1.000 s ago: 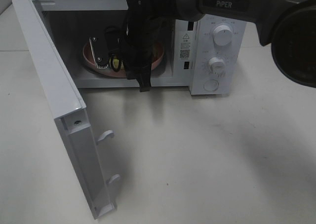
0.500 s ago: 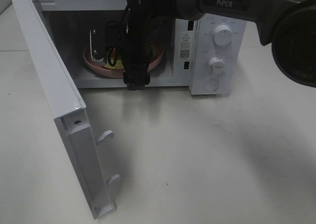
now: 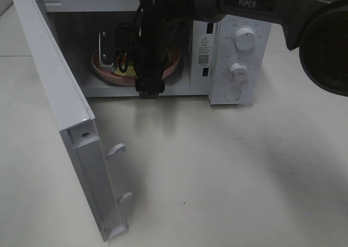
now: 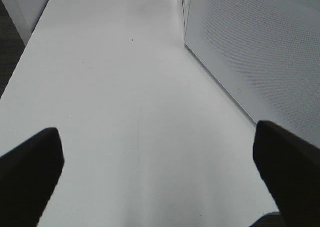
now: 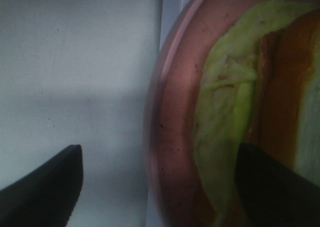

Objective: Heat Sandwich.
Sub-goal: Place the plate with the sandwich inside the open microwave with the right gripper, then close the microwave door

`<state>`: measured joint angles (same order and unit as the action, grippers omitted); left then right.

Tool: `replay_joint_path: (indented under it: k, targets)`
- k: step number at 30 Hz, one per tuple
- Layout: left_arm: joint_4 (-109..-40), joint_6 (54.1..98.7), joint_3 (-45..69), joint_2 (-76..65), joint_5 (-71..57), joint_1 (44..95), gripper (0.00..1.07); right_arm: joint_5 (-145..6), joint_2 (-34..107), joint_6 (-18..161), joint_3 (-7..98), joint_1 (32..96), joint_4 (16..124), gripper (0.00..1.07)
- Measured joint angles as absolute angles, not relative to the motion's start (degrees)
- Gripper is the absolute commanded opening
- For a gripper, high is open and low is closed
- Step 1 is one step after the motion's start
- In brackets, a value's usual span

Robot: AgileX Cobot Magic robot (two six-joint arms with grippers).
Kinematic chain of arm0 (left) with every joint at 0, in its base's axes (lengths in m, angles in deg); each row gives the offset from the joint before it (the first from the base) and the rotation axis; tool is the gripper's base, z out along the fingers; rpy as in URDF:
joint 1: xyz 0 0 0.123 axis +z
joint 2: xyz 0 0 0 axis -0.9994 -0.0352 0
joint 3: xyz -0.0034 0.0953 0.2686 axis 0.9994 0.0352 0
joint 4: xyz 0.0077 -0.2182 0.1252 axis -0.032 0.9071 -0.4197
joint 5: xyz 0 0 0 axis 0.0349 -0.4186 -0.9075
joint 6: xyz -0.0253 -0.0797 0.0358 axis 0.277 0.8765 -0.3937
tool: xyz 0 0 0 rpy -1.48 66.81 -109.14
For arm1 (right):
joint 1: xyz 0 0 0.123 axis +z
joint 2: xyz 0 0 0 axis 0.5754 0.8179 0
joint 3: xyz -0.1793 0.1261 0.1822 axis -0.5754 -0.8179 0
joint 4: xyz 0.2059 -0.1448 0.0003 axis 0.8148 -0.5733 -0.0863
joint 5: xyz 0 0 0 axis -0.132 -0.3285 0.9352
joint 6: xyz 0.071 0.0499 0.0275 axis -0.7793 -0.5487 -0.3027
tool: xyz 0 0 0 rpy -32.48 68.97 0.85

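The sandwich, pale yellow with a green tint, lies on the round pink plate inside the open microwave. My right gripper reaches into the cavity over the plate, and the black arm hides much of it. In the right wrist view the right gripper is open, with the plate rim between its spread fingers but not clamped, and the sandwich close by. My left gripper is open over the bare white table, holding nothing.
The microwave door stands swung wide to the left, with its latch hooks facing the table. The control knobs are on the right of the front panel. A white perforated panel stands beside the left gripper.
My right gripper has gone from shut on the plate rim to open. The plate now rests level in the microwave, and the wrist has drawn slightly up and back.
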<state>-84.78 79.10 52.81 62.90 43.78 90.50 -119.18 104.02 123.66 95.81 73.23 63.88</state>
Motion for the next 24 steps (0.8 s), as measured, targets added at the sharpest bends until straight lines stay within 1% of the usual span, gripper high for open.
replay_joint_path:
  k: [5, 8, 14, 24]
  targets:
    - [-84.8, 79.1, 52.8, 62.9, 43.8, 90.5, 0.98, -114.6, 100.9, 123.7, 90.7, 73.2, 62.9, 0.78]
    - [-84.8, 79.1, 52.8, 62.9, 43.8, 90.5, 0.98, -110.6, 97.7, 123.7, 85.0, 73.2, 61.8, 0.78]
    - [-84.8, 79.1, 52.8, 62.9, 43.8, 90.5, 0.98, -108.0, 94.0, 123.7, 79.7, 73.2, 61.1, 0.76]
    - [-84.8, 79.1, 52.8, 62.9, 43.8, 90.5, 0.98, -103.1, 86.3, 123.6, 66.6, 73.2, 61.0, 0.76]
